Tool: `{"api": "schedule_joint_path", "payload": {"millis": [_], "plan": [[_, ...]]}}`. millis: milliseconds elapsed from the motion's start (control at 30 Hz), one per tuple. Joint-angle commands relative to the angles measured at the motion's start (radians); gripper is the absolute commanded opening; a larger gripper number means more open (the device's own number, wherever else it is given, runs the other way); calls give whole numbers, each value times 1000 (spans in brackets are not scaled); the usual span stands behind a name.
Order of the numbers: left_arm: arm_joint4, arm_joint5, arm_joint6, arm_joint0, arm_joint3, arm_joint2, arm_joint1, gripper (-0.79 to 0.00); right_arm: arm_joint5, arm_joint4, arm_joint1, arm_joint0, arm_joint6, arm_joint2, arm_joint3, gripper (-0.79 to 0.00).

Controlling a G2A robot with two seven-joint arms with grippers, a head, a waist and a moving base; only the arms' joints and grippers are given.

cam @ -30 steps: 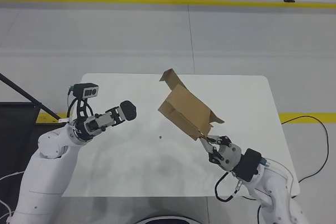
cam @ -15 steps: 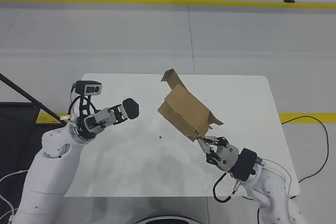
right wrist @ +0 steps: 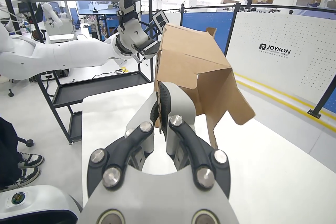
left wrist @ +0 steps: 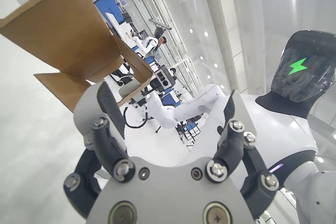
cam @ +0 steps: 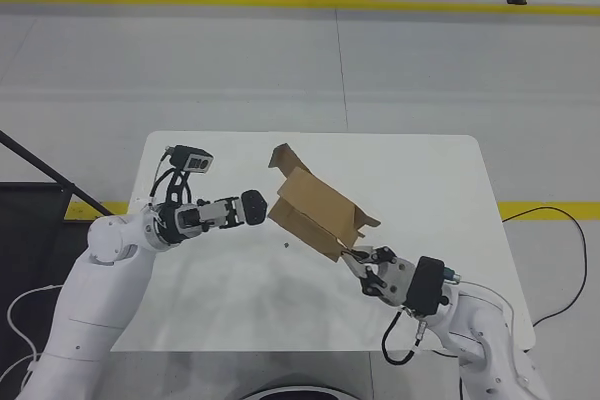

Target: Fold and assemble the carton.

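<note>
One carton (cam: pixel 315 205) slants diagonally, near end in right fingers (right wrist: pixel 183 104).

You see the plain brown cardboard carton (cam: pixel 320 208) held above a white rounded table (cam: pixel 430 180). At three o'clock runs a yellow floor stripe (cam: pixel 570 210). The left gripper (left wrist: pixel 168 93) and right gripper (right wrist: pixel 160 90) have black ribbed pads.
</note>
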Motion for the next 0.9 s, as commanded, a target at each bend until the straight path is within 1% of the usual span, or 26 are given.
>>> {"api": "schedule_joint_path", "payload": {"millis": [0, 67, 167, 233, 300, 767, 867], "plan": [[-9, 10, -21, -9, 5, 6, 0, 0, -10, 4, 1, 3, 9, -1, -1, -785], [-22, 13, -57, -17, 5, 12, 0, 0, -18, 3, 3, 5, 17, -2, -2, -785], [-11, 27, -71, -24, -19, 10, 2, 0, -31, -2, 5, 10, 24, -3, -4, -785], [20, 15, -59, -19, -47, 6, 4, 0, -41, -9, 7, 11, 26, -3, -5, -785], [48, -21, -23, -7, -60, -4, 6, 0, -45, -11, 8, 10, 25, -2, -6, -785], [54, -21, -22, -5, -64, -3, 6, 0, -33, -8, 9, 7, 24, 2, -9, -785], [143, -38, -5, -1, -104, -3, 11, 0, -40, 16, 10, 5, 35, -2, -13, -785]]}}
